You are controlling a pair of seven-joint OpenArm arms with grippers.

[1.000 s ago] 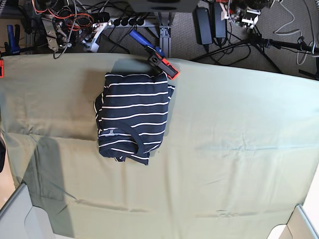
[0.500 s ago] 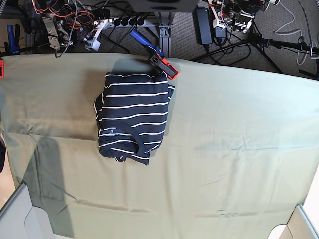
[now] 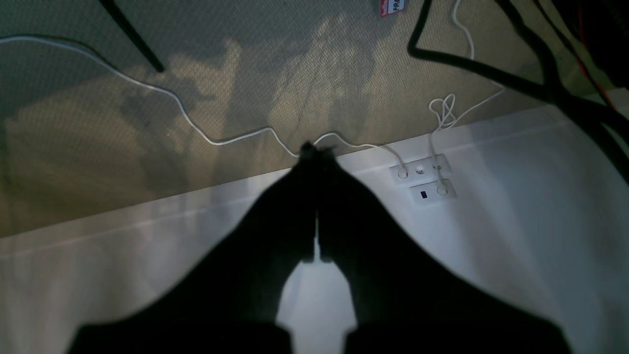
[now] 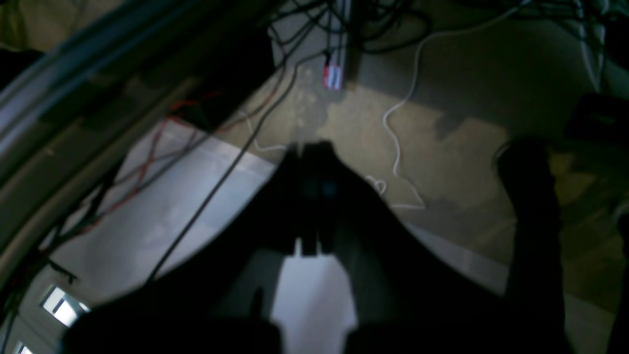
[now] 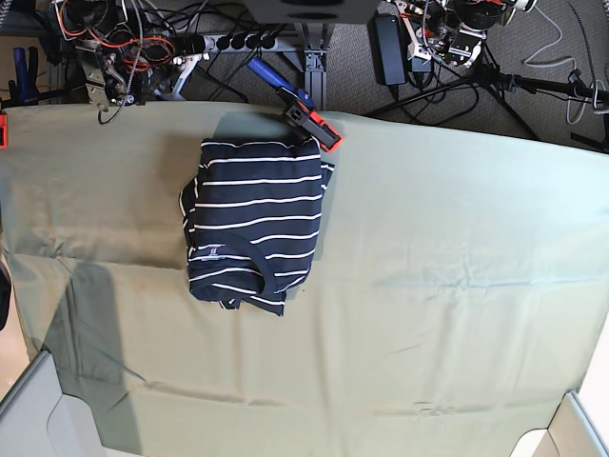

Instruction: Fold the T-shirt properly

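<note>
Navy, white-striped T-shirt [image 5: 255,224] folded into a compact rectangle on the olive table cloth [image 5: 457,286], toward eleven o'clock of centre, unmoved since the earlier frame. Orange-and-blue clamp [image 5: 303,112] touching its far edge at one o'clock. Wide bare cloth toward three and six o'clock. Left gripper [image 3: 314,152] and right gripper [image 4: 309,150] clenched, holding nothing, both off the table over the floor.

Both hands show only as black silhouettes. The left hand [image 3: 314,150] is two broad dark fingers [image 3: 275,236] tapering to a narrow tip, a thin pale slit between them. The right hand [image 4: 309,147] has the same wedge shape with a blunter, squarer tip. Beyond the desk [image 5: 457,286], the arm bases carry metal brackets with red and black cables.
</note>
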